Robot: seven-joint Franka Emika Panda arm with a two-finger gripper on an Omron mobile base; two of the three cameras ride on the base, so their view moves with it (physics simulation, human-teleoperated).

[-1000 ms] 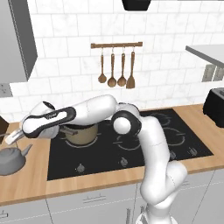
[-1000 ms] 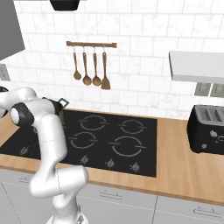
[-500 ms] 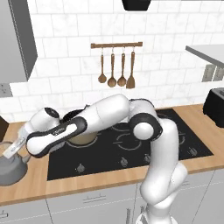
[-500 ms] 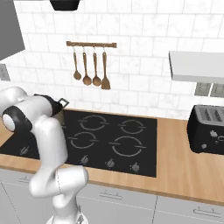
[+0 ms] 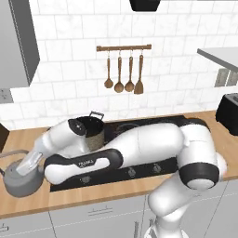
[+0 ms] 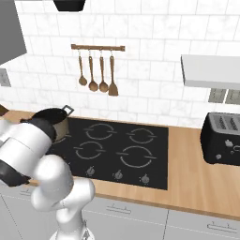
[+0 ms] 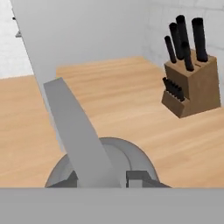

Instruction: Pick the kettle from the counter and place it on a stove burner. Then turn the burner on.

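Down low, pincer (image 5: 29, 163) clenched on kettle (image 5: 19, 179) handle — kettle held off counter (image 5: 93, 195), no legible writing.

text: none legible | arm (image 5: 88, 163): dark band lettering too blurred to read

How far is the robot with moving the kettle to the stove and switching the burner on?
Done: the kettle is gripped and lifted off the counter, left of the cooktop. In hand: the gripper is down at the kettle's top, its fingers nearly closed around the handle. Left: setting it on a burner, turning a knob.
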